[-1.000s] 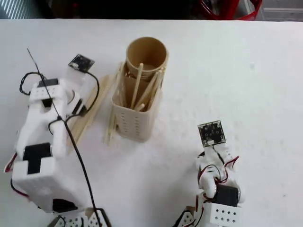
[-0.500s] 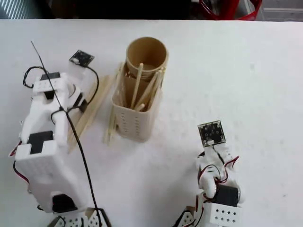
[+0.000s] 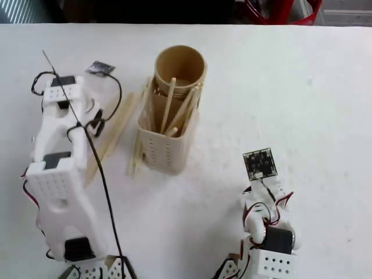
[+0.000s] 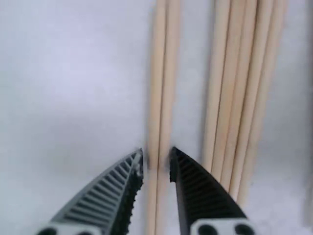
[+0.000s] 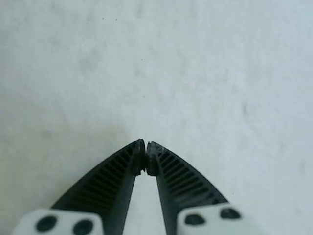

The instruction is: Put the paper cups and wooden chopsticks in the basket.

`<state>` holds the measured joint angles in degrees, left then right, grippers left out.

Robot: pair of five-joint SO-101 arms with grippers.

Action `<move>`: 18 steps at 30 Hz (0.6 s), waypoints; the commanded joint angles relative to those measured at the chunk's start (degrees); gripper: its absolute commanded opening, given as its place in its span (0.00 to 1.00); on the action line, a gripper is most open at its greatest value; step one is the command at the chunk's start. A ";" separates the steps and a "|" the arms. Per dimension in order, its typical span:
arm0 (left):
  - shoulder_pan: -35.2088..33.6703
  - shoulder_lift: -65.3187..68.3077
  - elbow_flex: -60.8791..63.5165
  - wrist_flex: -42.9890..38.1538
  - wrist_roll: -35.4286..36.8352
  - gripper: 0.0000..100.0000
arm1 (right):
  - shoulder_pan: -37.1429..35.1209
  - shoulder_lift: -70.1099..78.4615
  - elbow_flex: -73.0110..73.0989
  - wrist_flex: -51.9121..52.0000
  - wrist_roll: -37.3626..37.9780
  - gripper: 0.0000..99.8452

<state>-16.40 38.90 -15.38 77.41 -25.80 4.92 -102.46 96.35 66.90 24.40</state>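
Note:
A cream perforated basket (image 3: pixel 164 148) stands mid-table with a tan paper cup (image 3: pixel 180 67) at its far end and several wooden chopsticks (image 3: pixel 170 107) leaning inside. More chopsticks (image 3: pixel 111 136) lie flat on the table left of the basket, partly under my left arm (image 3: pixel 58 145). In the left wrist view my left gripper (image 4: pixel 156 161) is shut on a pair of chopsticks (image 4: pixel 159 88) lying on the table, one finger on each side. A bundle of several chopsticks (image 4: pixel 244 98) lies just beside that pair. My right gripper (image 5: pixel 146 156) is shut over bare table, holding nothing.
A few chopsticks (image 3: pixel 136 152) lie against the basket's left wall. My right arm (image 3: pixel 264 226) rests folded near the front edge, right of the basket. White table (image 3: pixel 302 99) stretches open to the right; a red object (image 3: pixel 279 11) sits beyond the far edge.
My left arm has stretched farther from the front edge along the loose chopsticks, its wrist tilting down. The right arm, basket and cup have not moved.

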 commanded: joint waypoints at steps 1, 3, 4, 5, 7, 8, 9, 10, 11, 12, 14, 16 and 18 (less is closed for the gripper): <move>0.66 5.23 -7.91 7.47 0.53 0.02 | -0.04 -0.13 0.53 -0.66 -0.09 0.02; 0.84 6.55 -10.20 8.88 0.53 0.03 | -0.04 -0.13 0.53 -0.66 -0.09 0.02; 0.84 6.81 -10.99 9.14 0.53 0.02 | -0.04 -0.13 0.53 -0.66 -0.09 0.02; 0.84 6.73 -11.16 9.14 0.53 0.02 | -0.04 -0.13 0.53 -0.66 -0.09 0.02; 0.84 5.76 -11.52 9.14 0.62 0.02 | -0.04 -0.13 0.53 -0.66 -0.09 0.02; 0.84 4.79 -11.52 9.14 0.62 0.02 | -0.04 -0.13 0.53 -0.66 -0.09 0.02; 0.75 3.47 -11.25 9.14 0.62 0.02 | -0.04 -0.13 0.53 -0.66 -0.09 0.02; 0.57 1.80 -11.08 9.49 0.70 0.02 | -0.04 -0.13 0.53 -0.66 -0.09 0.02; 0.48 -0.13 -10.81 10.02 0.70 0.02 | -0.04 -0.13 0.53 -0.66 -0.09 0.02; 0.48 -2.33 -10.46 10.46 1.23 0.02 | -0.04 -0.13 0.53 -0.66 -0.09 0.02; 0.40 -7.16 -9.58 11.25 2.29 0.02 | -0.04 -0.13 0.53 -0.66 -0.09 0.02; 0.75 -13.05 -7.38 11.60 2.90 0.02 | -0.04 -0.13 0.53 -0.66 -0.09 0.02; 1.01 -19.91 -3.25 11.16 3.87 0.02 | -0.04 -0.13 0.53 -0.66 -0.09 0.02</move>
<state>-16.04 33.80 -22.86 88.40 -23.87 4.92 -102.46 96.35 66.90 24.40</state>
